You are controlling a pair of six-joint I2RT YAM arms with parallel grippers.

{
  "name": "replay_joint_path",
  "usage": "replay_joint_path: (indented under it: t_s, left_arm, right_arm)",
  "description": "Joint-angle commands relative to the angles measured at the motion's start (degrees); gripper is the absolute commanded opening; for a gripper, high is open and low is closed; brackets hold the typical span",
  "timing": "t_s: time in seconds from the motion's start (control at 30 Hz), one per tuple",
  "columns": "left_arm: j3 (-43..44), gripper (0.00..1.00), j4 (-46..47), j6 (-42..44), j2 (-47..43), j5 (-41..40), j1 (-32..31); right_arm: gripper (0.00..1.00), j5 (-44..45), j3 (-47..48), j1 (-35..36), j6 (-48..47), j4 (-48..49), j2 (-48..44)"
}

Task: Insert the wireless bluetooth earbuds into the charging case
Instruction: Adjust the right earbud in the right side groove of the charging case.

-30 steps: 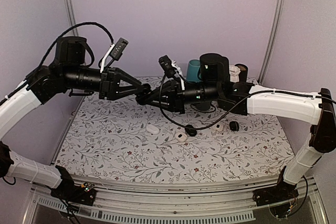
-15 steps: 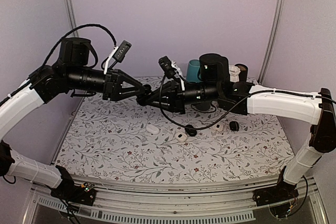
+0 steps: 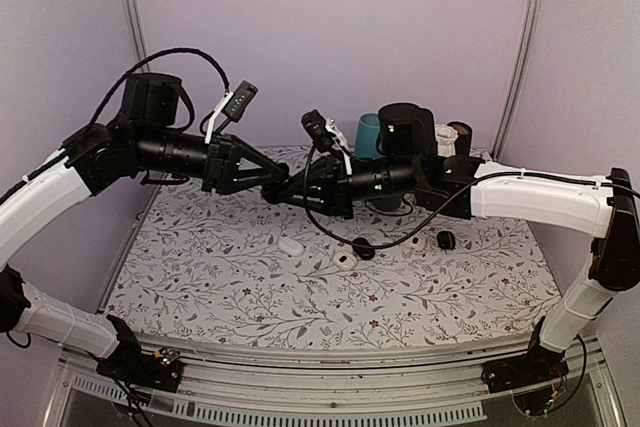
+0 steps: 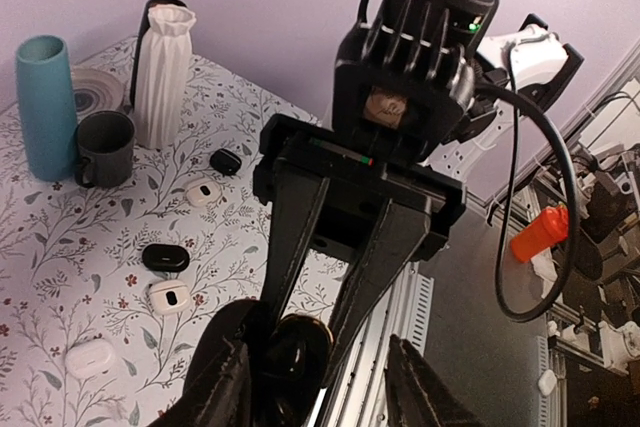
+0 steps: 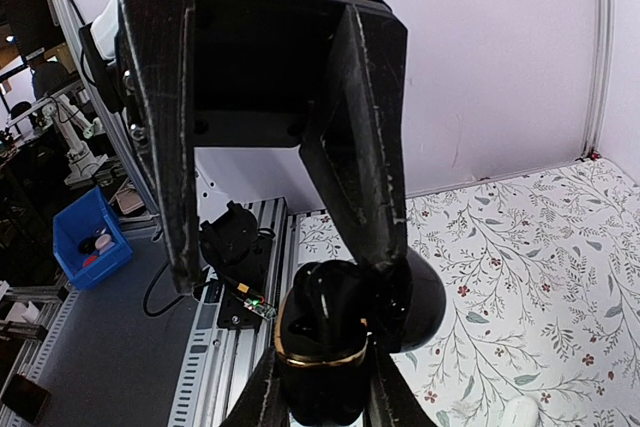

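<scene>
Black glossy charging case [image 5: 325, 332], lid open, is pinched in my right gripper [image 5: 320, 392], mid-air above the floral table [image 3: 250, 287]. My left gripper [image 4: 318, 387] is about half open, holding nothing I can see. One fingertip [image 5: 380, 217] touches the case mouth. No clear view of the earbuds: a dark shiny lump in the well could be one, cannot confirm. Risk: an off-centre push from that fingertip twists the case in my right pinch and it drops, or a half-seated bud pops out.
</scene>
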Motion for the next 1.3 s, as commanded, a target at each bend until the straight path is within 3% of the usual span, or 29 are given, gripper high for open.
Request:
replay_joint_path:
  t_s: [0.0, 0.6, 1.27]
  left_arm:
    - [0.53, 0.47, 1.11, 0.79, 0.32, -0.18, -0.19]
    - [0.23, 0.37, 1.01, 2.25, 1.01, 1.28, -0.48]
    - [-1.21, 0.24, 0.08, 0.29, -0.41, -1.29, -2.60]
  right_arm:
    - [0.03, -0.87, 1.66, 0.67, -1.15, 0.56, -0.88]
    - [0.03, -0.84, 1.74, 1.02, -1.88, 0.37, -0.80]
    - [0.03, 8.93, 1.74, 0.98, -0.86, 2.09, -0.88]
